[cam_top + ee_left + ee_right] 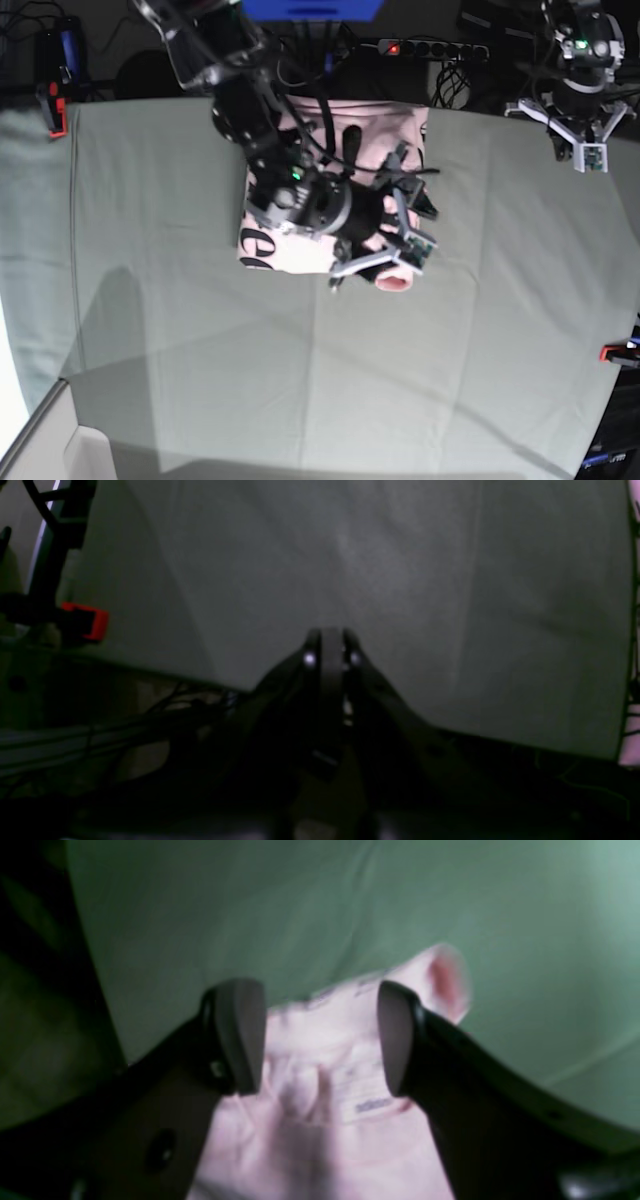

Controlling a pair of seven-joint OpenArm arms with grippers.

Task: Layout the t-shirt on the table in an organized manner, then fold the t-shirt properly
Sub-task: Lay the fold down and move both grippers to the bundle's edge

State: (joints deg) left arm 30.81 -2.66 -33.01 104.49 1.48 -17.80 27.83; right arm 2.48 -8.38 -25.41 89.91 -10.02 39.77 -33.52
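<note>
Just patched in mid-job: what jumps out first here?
The pink t-shirt lies bunched mid-table, at the far side, with the right gripper open right over its sleeve. The left gripper is shut, off at the table's edge, over bare cloth.

We see bare worktop [200, 380] all around the bunched t-shirt [300, 250]. The right arm [260, 130] blocks it from above.

left wrist: very dim | right wrist: blurred, perhaps motion | base: bright, soft shadows
</note>
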